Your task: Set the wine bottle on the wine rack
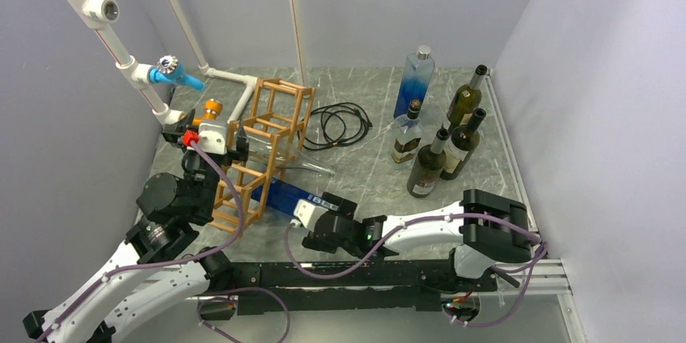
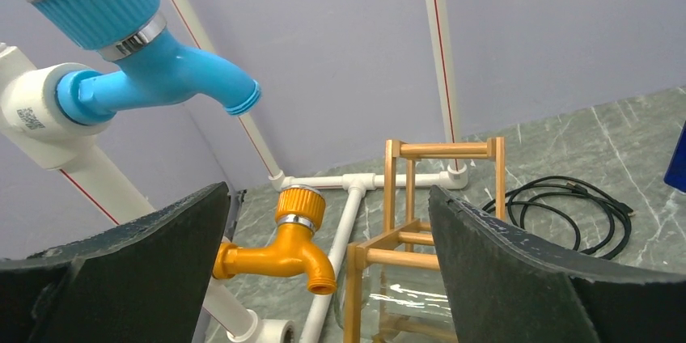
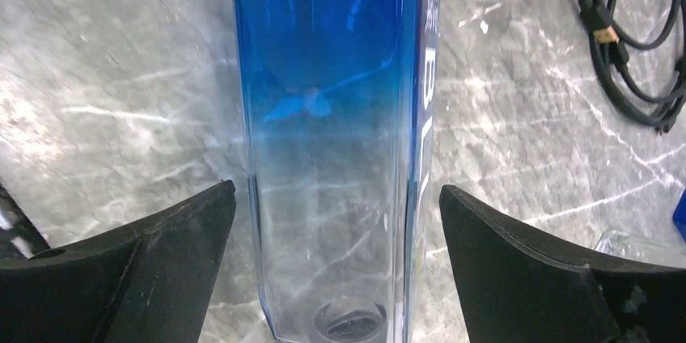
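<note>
The right gripper [image 3: 336, 193] has its jaws spread wide and straddles the wine bottle [image 3: 336, 116], a tall blue glass bottle fading to clear at the end nearest the camera. In the right wrist view the bottle fills nearly the whole gap. Each dark fingertip [image 3: 218, 197] sits just beside a side of the glass, and I cannot tell whether either one touches it.

The bottle lies flat on the grey marbled table [image 1: 364, 181]. In the overhead view it sits left of centre, running from the gripper up and left to the foot of the wine rack [image 1: 267, 137]. I cannot tell whether its far end is inside a cell.

The rack stands left of centre in that view. A clear glass bottle [image 1: 303, 165] lies tilted through one of its cells.

The left gripper [image 2: 328, 193] is also spread wide and holds nothing. It hangs in the air at the rack's left side. Between its fingers, the left wrist view shows an orange tap [image 2: 295, 246] at lower centre and the rack's top sticks to the right of it. A blue tap [image 2: 154, 60] on white pipe fills the upper left.

A coiled black cable [image 1: 340, 124] lies near the centre of the overhead view. A group of upright bottles [image 1: 437, 129] stands at its upper right, well apart from the rack.
</note>
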